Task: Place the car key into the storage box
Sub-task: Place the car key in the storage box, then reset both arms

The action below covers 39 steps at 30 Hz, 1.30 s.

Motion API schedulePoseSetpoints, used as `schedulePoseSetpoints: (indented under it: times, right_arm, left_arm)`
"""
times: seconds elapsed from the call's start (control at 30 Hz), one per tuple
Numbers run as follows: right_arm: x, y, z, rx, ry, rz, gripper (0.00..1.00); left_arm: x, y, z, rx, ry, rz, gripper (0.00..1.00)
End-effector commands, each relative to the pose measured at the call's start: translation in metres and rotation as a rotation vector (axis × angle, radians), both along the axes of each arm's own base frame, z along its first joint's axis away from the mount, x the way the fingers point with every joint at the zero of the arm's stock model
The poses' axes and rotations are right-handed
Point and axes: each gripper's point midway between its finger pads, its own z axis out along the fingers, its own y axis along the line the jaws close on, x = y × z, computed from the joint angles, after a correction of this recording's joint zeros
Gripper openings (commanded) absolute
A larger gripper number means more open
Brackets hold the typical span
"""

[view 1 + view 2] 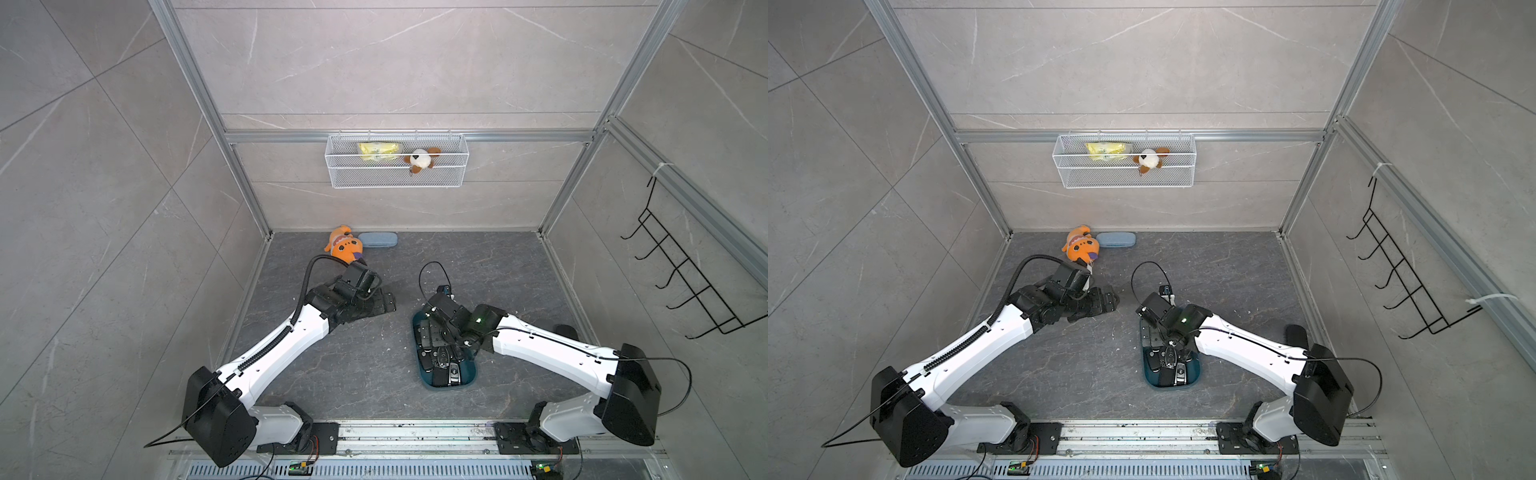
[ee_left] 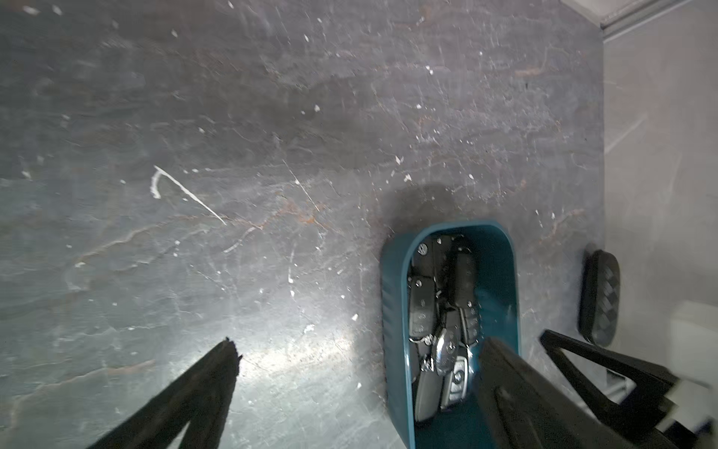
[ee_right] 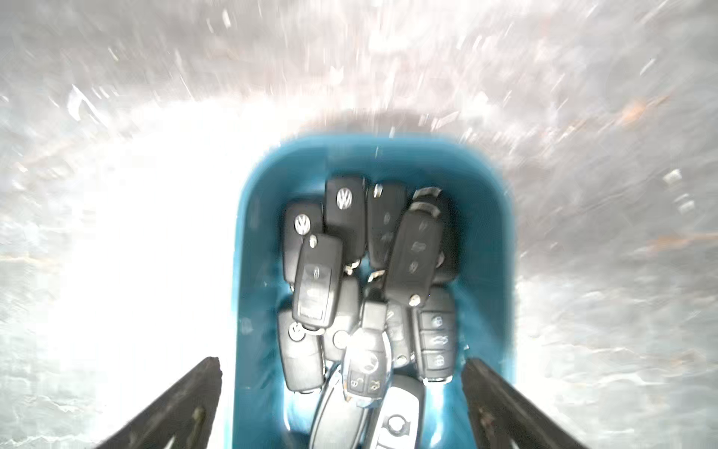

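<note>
The storage box (image 1: 468,374) (image 1: 1148,374) is a dark teal bin on the dark floor, right of centre. Several black and silver car keys (image 3: 365,361) (image 1: 442,361) lie piled inside it. My right gripper (image 3: 342,365) (image 1: 444,338) hangs over the box, open, with the fingers apart on either side of the pile and touching no key. My left gripper (image 2: 359,350) (image 1: 384,301) is well above bare floor to the left of the box (image 2: 392,311), open and holding nothing.
A black quilted case (image 1: 565,330) (image 2: 600,295) lies by the right wall. An orange plush toy (image 1: 345,245) and a pale blue case (image 1: 378,240) sit at the back. A white wire basket (image 1: 397,178) hangs on the back wall, a black hook rack (image 1: 681,274) on the right wall.
</note>
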Motion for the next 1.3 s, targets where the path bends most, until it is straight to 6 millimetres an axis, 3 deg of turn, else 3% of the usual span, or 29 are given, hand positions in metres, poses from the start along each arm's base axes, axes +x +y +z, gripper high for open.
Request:
schedulePoseSetpoints:
  times: [0.0,0.2,0.47,0.57,0.7,0.97,1.13,1.27]
  right_arm:
    - [0.018,-0.016,0.031,-0.071,-0.124,-0.012,1.0]
    - [0.05,-0.03,0.071,-0.116,-0.328,-0.051,1.0]
    - [0.089,-0.06,0.101,-0.227,-0.644,-0.093,1.0]
    - [0.1,-0.077,0.098,-0.316,-0.732,-0.106,1.0]
    - [0.117,-0.115,0.07,-0.401,-0.684,-0.196,1.0]
    - [0.132,-0.188,0.01,-0.441,-0.655,-0.392,1.0]
    - [0.143,-0.194,0.01,-0.43,-0.673,-0.349,1.0]
    - [0.145,-0.211,-0.01,-0.435,-0.59,-0.36,1.0]
  left_arm:
    - [0.014,0.035,0.018,0.125,-0.083,0.08,1.0]
    - [0.028,0.107,0.013,0.362,-0.128,0.252,1.0]
    - [0.042,0.203,-0.011,0.583,-0.156,0.434,1.0]
    - [0.045,0.236,-0.029,0.606,-0.167,0.503,1.0]
    - [0.046,0.267,-0.048,0.63,-0.184,0.559,1.0]
    - [0.063,0.29,-0.082,0.669,-0.298,0.588,1.0]
    - [0.083,0.268,-0.087,0.567,-0.419,0.491,1.0]
    - [0.09,0.263,-0.09,0.578,-0.476,0.437,1.0]
